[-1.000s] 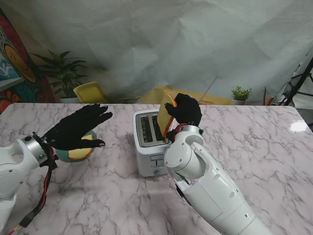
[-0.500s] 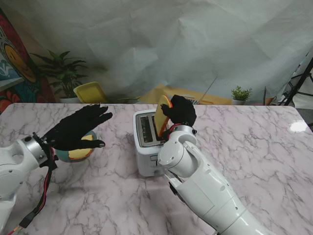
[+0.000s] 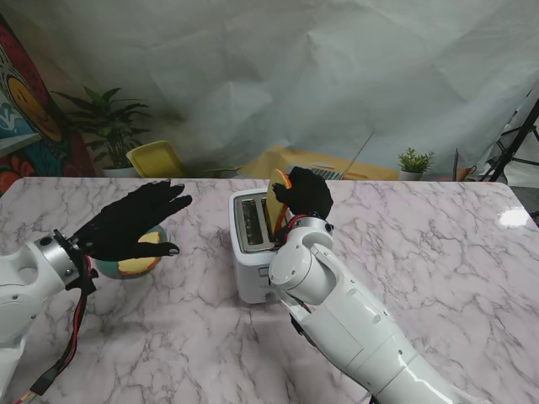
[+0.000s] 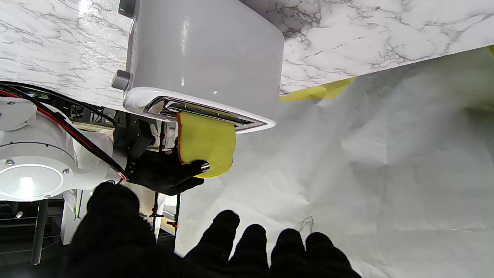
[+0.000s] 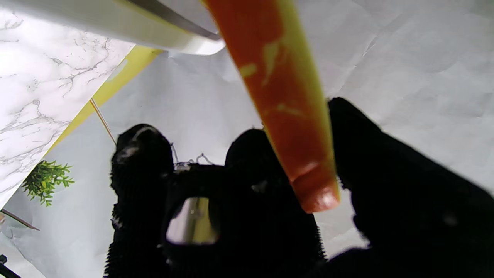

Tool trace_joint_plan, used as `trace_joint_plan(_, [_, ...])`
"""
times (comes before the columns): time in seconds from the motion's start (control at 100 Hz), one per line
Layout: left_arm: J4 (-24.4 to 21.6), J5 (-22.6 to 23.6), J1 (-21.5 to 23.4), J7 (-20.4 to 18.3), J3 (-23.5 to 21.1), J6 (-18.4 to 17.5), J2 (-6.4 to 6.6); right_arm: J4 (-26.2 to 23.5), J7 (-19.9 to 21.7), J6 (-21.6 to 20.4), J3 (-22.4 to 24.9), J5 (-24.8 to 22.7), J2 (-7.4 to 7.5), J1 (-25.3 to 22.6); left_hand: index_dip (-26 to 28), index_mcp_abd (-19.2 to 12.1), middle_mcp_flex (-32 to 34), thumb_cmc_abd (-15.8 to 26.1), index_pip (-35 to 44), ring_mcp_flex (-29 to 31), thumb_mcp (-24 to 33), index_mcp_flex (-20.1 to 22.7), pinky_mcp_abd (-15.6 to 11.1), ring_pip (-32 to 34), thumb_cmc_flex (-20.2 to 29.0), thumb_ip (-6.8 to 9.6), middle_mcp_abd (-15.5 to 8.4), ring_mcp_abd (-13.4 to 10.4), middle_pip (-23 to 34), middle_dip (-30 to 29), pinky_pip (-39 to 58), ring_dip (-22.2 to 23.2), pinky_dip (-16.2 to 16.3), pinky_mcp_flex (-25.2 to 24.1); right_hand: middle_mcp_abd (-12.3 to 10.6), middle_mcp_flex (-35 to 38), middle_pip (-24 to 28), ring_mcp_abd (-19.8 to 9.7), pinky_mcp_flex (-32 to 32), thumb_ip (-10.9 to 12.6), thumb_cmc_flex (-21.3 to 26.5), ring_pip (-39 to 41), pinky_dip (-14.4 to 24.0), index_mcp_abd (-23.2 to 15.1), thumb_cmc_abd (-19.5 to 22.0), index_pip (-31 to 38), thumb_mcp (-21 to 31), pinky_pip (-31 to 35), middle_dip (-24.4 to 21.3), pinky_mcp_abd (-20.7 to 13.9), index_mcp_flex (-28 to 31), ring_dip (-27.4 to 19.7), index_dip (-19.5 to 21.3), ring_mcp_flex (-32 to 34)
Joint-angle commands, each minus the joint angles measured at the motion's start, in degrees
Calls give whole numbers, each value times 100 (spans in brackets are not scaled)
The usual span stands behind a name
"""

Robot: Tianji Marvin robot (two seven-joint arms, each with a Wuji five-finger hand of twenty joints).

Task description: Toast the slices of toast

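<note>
Marble-patterned white table top (image 3: 438, 252) lies bare across the whole right side and in the near middle. At the near left, the black-gloved left hand (image 3: 126, 220) hovers with fingers spread and holding nothing, over a teal bowl (image 3: 126, 267) with a second yellow slice (image 3: 139, 263) in it. Right of it, past a strip of bare marble, stands the white two-slot toaster (image 3: 255, 257). Just beyond, the black-gloved right hand (image 3: 303, 195) pinches the yellow toast slice with an orange crust (image 4: 205, 143) by its upper edge, its lower end already inside the right slot. Farther back hangs a white sheet (image 3: 337, 76).
</note>
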Motion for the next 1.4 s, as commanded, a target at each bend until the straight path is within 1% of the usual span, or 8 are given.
trace_joint_plan(0.0, [-36,12,32,-71,-8,-20,-2,64,48,-17,-12,-79,35,-13,49,-61,-59,39,-25,5,33,102,-250,89,-191,0,-74,6,21,32,-110,-12,95,-42,187,306,74,-85,-92,57,156,-302,43,-508,288,646,59,200,33,73,-96,-85,27,-86])
trace_joint_plan(0.16, [-41,33,45,-53,-15,-33,-5,52,149,1,3,-160,92,-53,50,-64,-57,41,-22,6,33,108,-239,94,-188,0,-76,6,26,32,-107,-9,101,-44,205,170,85,6,-236,90,158,-465,57,-698,299,621,-22,207,51,156,-143,-176,38,-92])
trace_joint_plan(0.34, [-32,45,44,-21,-3,-26,-11,27,245,26,10,-194,134,-109,50,-63,-56,36,-23,2,32,107,-228,92,-186,0,-78,15,27,31,-105,-10,106,-47,288,51,104,61,-384,90,231,-624,82,-690,356,581,-131,216,47,272,-182,-268,32,-90])
trace_joint_plan(0.89, [-54,25,-1,-55,43,-93,0,89,387,169,-83,-250,146,-126,48,-61,-56,32,-27,3,34,103,-227,91,-193,0,-72,20,33,34,-107,-11,111,-47,229,130,-60,109,-427,107,83,-783,117,-914,15,377,-223,197,-58,375,28,-381,-115,-94])
trace_joint_plan(1.06, [-51,30,-4,-47,61,-82,-2,-2,536,345,-72,-344,199,-163,47,-67,-55,35,-28,-1,34,100,-225,88,-194,0,-68,21,32,33,-108,-12,112,-48,77,160,-261,178,-503,65,-125,-1112,132,-1060,-112,284,-255,149,-128,563,35,-559,-170,-94])
trace_joint_plan(1.18, [-49,33,-5,-37,71,-75,-4,-108,697,539,-48,-351,232,-201,47,-63,-61,42,-30,-4,30,96,-220,83,-199,-2,-72,21,26,31,-110,-15,111,-49,72,-109,-367,229,-636,67,-490,-1543,154,-868,-131,95,-429,78,-133,618,-205,-758,-63,-97])
trace_joint_plan(1.33, [-43,39,-15,-24,85,-66,-7,-192,822,644,-37,-353,263,-237,47,-56,-66,38,-30,-4,35,95,-212,80,-190,0,-55,32,19,28,-113,-17,109,-50,79,-467,-406,268,-784,316,-981,-2045,210,-553,150,-340,-781,-26,-125,649,-336,-942,355,-105])
trace_joint_plan(1.39, [-42,41,-20,-23,91,-61,-8,-229,883,678,-35,-357,281,-250,46,-58,-70,36,-31,-10,31,94,-211,75,-194,-2,-56,30,14,26,-113,-19,108,-50,90,-592,-418,294,-832,659,-1188,-2251,250,-423,330,-632,-955,-68,-134,654,-346,-980,857,-106])
